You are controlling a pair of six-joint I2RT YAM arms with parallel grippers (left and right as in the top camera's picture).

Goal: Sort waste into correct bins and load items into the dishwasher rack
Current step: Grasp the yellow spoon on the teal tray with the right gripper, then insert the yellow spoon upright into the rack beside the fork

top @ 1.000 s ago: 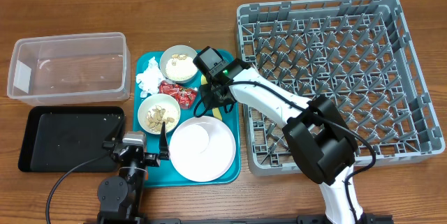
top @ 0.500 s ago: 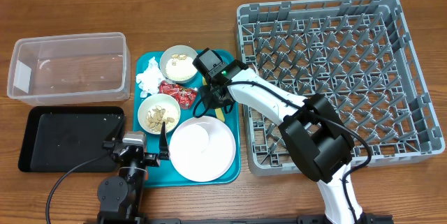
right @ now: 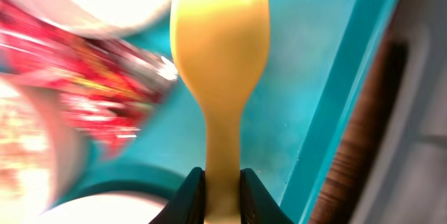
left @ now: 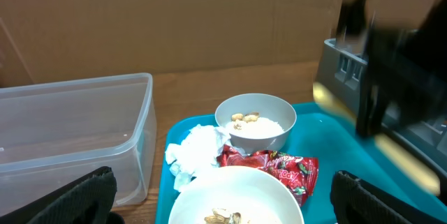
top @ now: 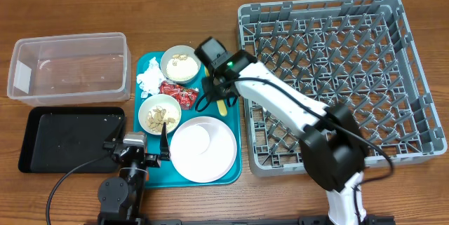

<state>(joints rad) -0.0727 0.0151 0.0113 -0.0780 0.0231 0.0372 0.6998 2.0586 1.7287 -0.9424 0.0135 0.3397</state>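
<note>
Right gripper (right: 222, 197) clamped on pale yellow spoon (right: 220, 42)
The right wrist view shows it — handle pinched between both fingers (right: 192, 196), scoop over the teal tray (right: 307, 98); left gripper (left: 230, 199) gapes open.

Between the matt black fingers (right: 190, 199) of the right pincer (right: 222, 182), the pale yellow spoon (right: 220, 63) looks like smooth plastic with a soft sheen. Beneath the pincer the teal tray (right: 307, 98) is glossy plastic, faintly speckled. Just to the pincer's left the red-and-silver wrapper (top: 179, 93) is crinkled, shiny foil, and beyond it the napkin (top: 149, 80) is crumpled matt white paper. Nearer the robot than the pincer, the plate (top: 203, 149) is smooth, glossy white. Well to the pincer's left the tub (top: 70, 67) is clear, slightly cloudy plastic, and the black tray (top: 70, 137) is dull plastic with pale specks. To the pincer's right the rack (top: 337, 78) is matt grey moulded plastic. The surface (top: 70, 15) is grained brown wood with a low sheen
</note>
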